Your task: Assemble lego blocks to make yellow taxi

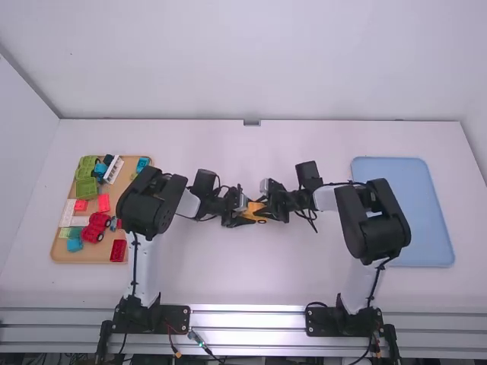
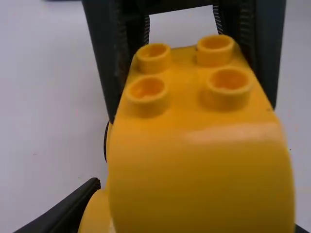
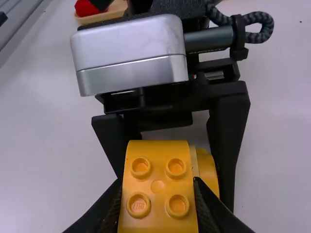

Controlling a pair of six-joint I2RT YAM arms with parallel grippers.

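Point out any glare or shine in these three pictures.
High view: bright glare on the metal rail between the arm bases; left wrist view: a soft sheen across the yellow block's curved face; right wrist view: a pale shine on the silver casing beyond the yellow studs.

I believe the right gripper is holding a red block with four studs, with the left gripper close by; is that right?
The block is yellow, not red, as the right wrist view shows. The right gripper does hold it, with the left gripper close by.
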